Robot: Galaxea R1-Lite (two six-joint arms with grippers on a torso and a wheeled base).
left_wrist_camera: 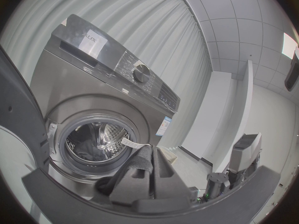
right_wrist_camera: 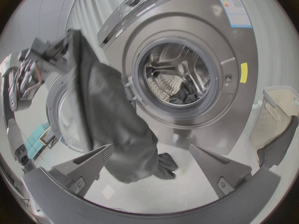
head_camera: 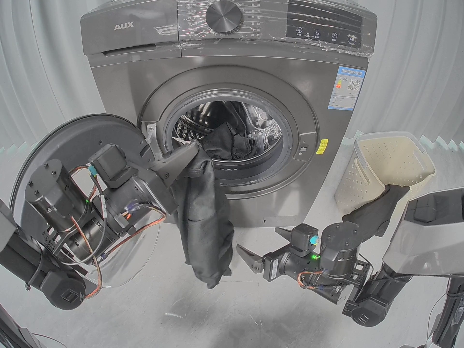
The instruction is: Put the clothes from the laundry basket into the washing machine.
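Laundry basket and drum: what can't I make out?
- Basket bottom: head view, hidden by the dark cloth over its rim and the right arm; right wrist view cuts it at the edge.
- Drum lower left: head view, covered by the left hand and its hanging garment.
- Clothes inside: one dark heap in every view, pieces inseparable.

Laundry basket (head_camera: 360, 182) right of washing machine (head_camera: 135, 83), garment (head_camera: 203, 218) before its opening
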